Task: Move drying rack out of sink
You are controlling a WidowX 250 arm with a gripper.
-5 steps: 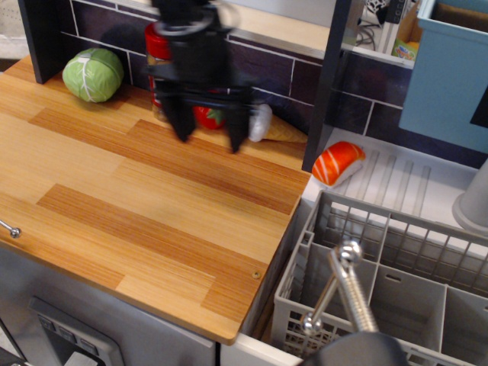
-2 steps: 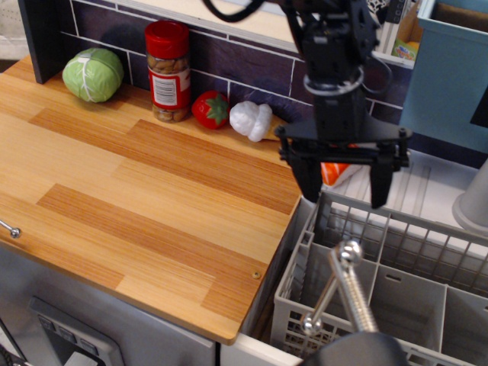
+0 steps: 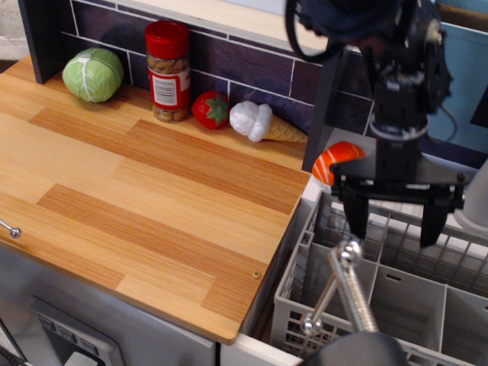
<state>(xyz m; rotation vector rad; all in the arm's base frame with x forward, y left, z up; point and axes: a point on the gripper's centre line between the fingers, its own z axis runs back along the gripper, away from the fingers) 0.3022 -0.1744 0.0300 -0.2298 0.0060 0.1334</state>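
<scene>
The light-grey slatted drying rack (image 3: 381, 293) sits down in the sink at the lower right, its dividers showing. Of the sink only the white front rim (image 3: 255, 353) and the left inner wall show. A chrome ball-tipped faucet (image 3: 345, 284) rises in front of the rack. My black gripper (image 3: 393, 219) hangs open over the rack's back wall, one finger (image 3: 356, 216) at the left and the other at the right, holding nothing.
A wooden counter (image 3: 137, 191) lies to the left. Along the back wall stand a green cabbage (image 3: 92, 74), a red-lidded jar (image 3: 169, 71), a strawberry (image 3: 211, 109) and an ice-cream cone (image 3: 263, 124). A salmon sushi piece (image 3: 335, 158) lies on the ribbed white drainboard (image 3: 381, 171) behind the rack.
My gripper has swung from over the counter by the jar rightward and down, to above the rack's back wall. It stays open. The rack has not moved.
</scene>
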